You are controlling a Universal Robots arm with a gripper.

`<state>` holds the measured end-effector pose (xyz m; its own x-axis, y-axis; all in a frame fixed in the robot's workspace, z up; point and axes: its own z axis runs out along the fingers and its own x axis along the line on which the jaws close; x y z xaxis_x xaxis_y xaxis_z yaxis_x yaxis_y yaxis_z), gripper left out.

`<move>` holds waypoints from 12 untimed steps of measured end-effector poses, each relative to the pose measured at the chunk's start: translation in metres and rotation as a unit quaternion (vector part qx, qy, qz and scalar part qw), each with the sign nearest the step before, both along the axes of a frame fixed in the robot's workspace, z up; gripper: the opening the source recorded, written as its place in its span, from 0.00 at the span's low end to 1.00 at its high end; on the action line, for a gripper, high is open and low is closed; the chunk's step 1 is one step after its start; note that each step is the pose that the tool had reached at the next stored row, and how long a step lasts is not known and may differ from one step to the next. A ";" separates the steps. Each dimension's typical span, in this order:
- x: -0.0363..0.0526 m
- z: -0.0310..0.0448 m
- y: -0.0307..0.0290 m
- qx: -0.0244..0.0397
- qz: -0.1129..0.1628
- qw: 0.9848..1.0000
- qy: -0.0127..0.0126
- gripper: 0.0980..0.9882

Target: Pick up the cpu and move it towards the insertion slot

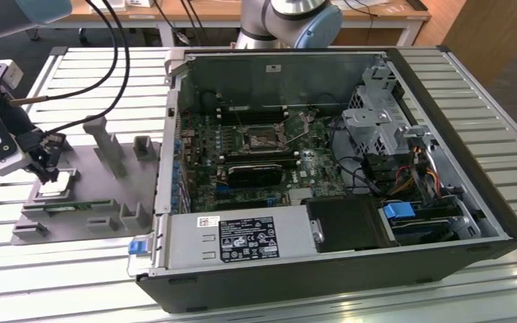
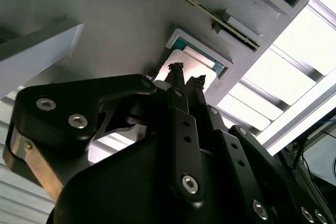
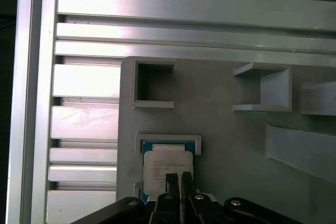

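The cpu (image 3: 168,163) is a flat silvery-white square chip lying in a framed pocket of the grey plastic tray (image 3: 220,129). It also shows in the second wrist view, cpu (image 2: 195,67), and at the exterior view's left, cpu (image 1: 62,179). My gripper (image 3: 176,180) hangs just over the chip's near edge, its two thin black fingers shut together with nothing between them. I see the same gripper (image 1: 48,176) over the tray's corner. The insertion slot (image 1: 263,140) is a dark square socket in a shiny bracket on the green board inside the open computer case.
Raised grey blocks and posts (image 1: 106,145) stand on the tray (image 1: 97,202). The computer case wall (image 1: 164,155) rises between tray and board. A black block (image 1: 251,173), cables and a drive cage (image 1: 380,128) sit around the socket. Everything rests on a slatted metal table (image 3: 184,3).
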<state>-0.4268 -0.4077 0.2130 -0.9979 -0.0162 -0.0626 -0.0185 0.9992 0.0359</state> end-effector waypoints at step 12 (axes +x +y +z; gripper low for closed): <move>0.0000 -0.0004 0.0000 0.000 0.000 1.000 0.000 0.55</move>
<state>-0.4268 -0.4077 0.2127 -0.9979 -0.0162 -0.0626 -0.0185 0.9992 0.0358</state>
